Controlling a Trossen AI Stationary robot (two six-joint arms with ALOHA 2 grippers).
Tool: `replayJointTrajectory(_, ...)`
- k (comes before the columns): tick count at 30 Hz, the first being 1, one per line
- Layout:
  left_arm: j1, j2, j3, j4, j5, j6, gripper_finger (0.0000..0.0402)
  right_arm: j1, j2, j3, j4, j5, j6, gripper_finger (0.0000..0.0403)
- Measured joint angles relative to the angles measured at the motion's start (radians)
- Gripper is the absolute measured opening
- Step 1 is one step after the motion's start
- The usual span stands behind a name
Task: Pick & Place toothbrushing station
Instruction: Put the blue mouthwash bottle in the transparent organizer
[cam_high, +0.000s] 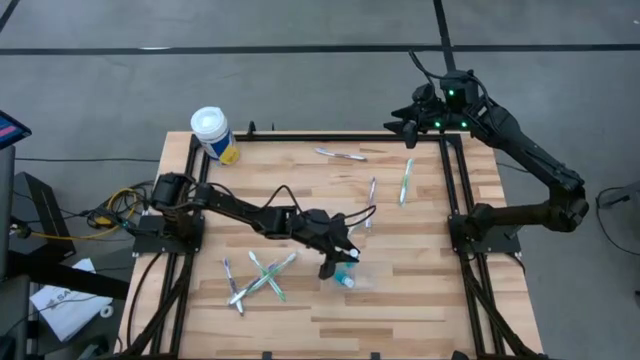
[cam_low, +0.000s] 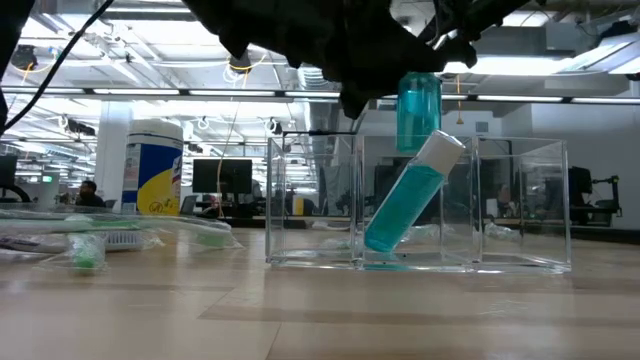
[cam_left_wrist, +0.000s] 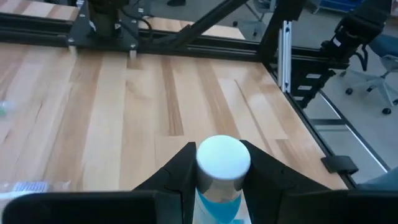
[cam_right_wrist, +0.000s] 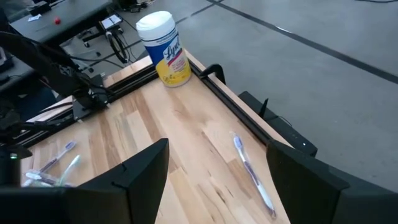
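Two teal tubes matter here. One tube (cam_low: 405, 205) already leans inside the clear plastic organizer (cam_low: 520, 205), white cap up; the second tube (cam_left_wrist: 221, 177) sits clamped between the left gripper (cam_high: 338, 262) fingers, which are closed partway around its body, held upright just above the organizer's middle compartment in the low view.

The step in hand looks like lowering this tube in beside the first. It likely goes best straight down, clear of the leaning tube's cap and the divider walls, with release only once the base is below the rim; clear plastic is light and may slide if nudged.

Toothbrushes (cam_high: 258, 278) lie crossed on the table to one side of the left gripper, more toothbrushes (cam_high: 388, 183) lie farther out toward the right arm.

The right gripper (cam_high: 405, 126) waits over the far table edge, jaws spread wide and empty.

Surface: pale wood-plank table (cam_high: 400, 300) in a black frame. A wipes canister (cam_high: 214, 135) stands at a far corner. Beyond: grey floor, an open office with monitors.
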Motion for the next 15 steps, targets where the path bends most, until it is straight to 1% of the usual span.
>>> replayJointTrajectory(7,-0.035,0.0,-0.027,0.001,-0.004,-0.041,0.0089,0.001,0.0,0.0,0.0,0.0,-0.012,0.0258)
replayJointTrajectory(11,-0.051,0.0,-0.049,0.041,-0.043,-0.043,0.0089,0.001,0.0,0.0,0.004,0.0,-0.012,0.0258)
replayJointTrajectory(15,-0.047,0.0,-0.075,0.085,-0.059,-0.04,0.0089,0.001,0.0,0.0,0.014,-0.004,-0.012,0.0258)
